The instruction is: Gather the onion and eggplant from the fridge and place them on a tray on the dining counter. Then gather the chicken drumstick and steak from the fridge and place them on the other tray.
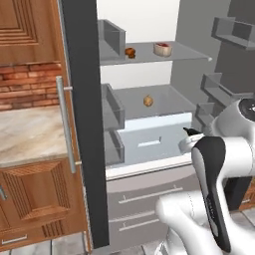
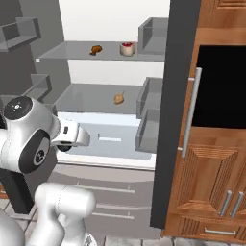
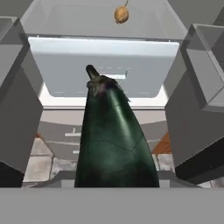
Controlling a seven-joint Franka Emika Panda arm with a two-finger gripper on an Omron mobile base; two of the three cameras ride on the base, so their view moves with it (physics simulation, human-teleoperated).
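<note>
fridge (image 1: 149, 144) doors open | eggplant (image 3: 114, 140) dark green, grasped in the hand (image 3: 116, 183), in front of the fridge drawers | steak (image 1: 163, 49) on top shelf | chicken drumstick (image 1: 130, 52) beside it | onion (image 1: 148, 101) on middle shelf

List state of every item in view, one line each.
fridge: doors open
eggplant: held in the jaws, outside the fridge
onion: on middle shelf
chicken drumstick: on top shelf
steak: on top shelf
drawers: closed
</note>
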